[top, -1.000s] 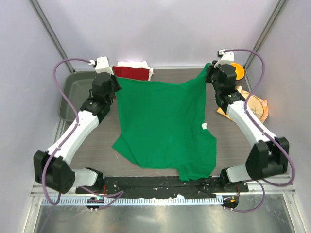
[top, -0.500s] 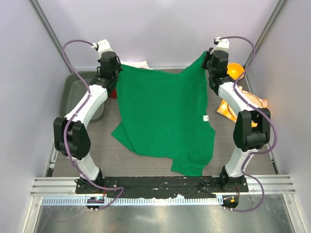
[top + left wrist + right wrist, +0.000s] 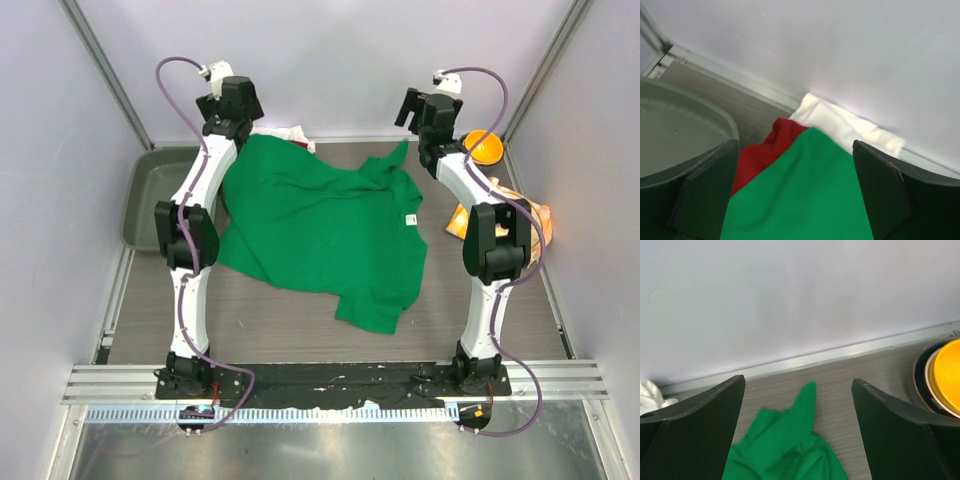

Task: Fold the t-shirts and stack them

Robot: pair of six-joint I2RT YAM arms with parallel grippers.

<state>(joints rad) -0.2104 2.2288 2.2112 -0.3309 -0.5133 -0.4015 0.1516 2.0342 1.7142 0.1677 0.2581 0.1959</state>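
The bright green t-shirt (image 3: 320, 225) lies loosely spread and rumpled on the table, its small white neck label (image 3: 411, 221) facing up. Its back left edge (image 3: 800, 195) covers part of the dark red t-shirt (image 3: 762, 150), which lies on the white t-shirt (image 3: 840, 122) against the back wall. A green corner (image 3: 802, 415) points toward the wall at the back right. My left gripper (image 3: 232, 100) (image 3: 795, 150) hangs open above the back left edge, holding nothing. My right gripper (image 3: 425, 105) (image 3: 797, 382) hangs open above the back right corner, also holding nothing.
A grey tub (image 3: 150, 195) (image 3: 675, 125) stands at the back left. An orange bowl (image 3: 484, 147) (image 3: 946, 375) sits at the back right. In front of it an orange-yellow checked napkin with a plate (image 3: 525, 222) lies by the right wall. Both arms stretch out far toward the back wall.
Both grippers have opened and let go of the green t-shirt's upper corners. The shirt has dropped onto the table, farther back. Both arms have reached lower and farther toward the back wall.
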